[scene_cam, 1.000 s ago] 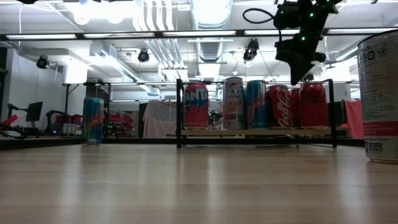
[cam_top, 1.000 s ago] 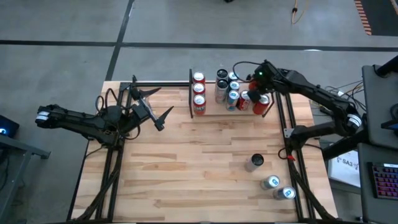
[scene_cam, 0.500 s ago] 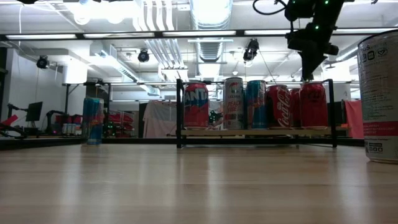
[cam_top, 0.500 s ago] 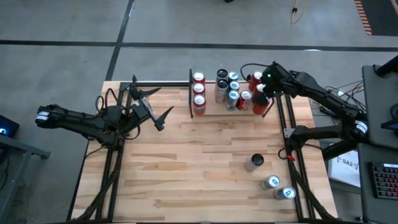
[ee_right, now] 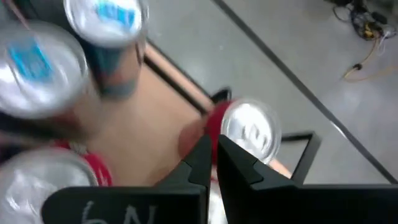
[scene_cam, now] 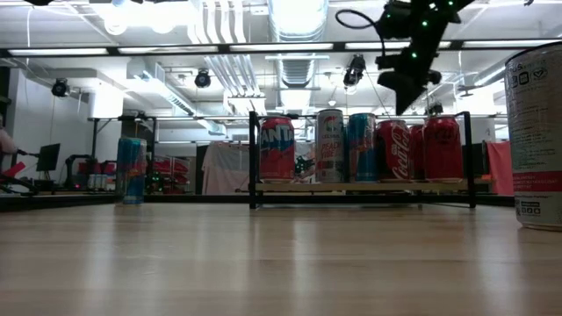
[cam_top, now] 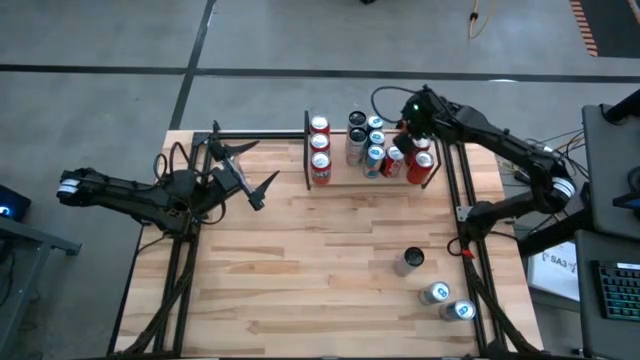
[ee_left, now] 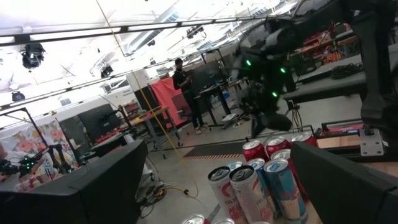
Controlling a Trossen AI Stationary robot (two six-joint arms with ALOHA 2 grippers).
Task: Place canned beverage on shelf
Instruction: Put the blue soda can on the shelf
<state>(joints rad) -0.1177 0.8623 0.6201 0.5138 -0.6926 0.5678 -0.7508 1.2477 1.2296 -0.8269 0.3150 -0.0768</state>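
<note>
Cans (cam_top: 372,148): crowded on shelf (cam_top: 340,182) at desk's far edge. Right gripper (cam_top: 408,135) fingers closed, empty, above them; descending could topple neighbours. Left gripper (cam_top: 262,185) fingers wide apart, empty.

Low view: red can (scene_cam: 277,150) at the shelf's (scene_cam: 360,187) left end reads "FANTA", only partly legible. Further along the row, a red can (scene_cam: 392,150) carries the white Coca-Cola script. Tall pale can (scene_cam: 330,146) between them has lettering too small to read. Large can (scene_cam: 534,136) at the frame's edge shows a small symbol and fine print, unreadable. High view: white sheet (cam_top: 556,266) beside the surface, letters like "SA3", uncertain.
</note>
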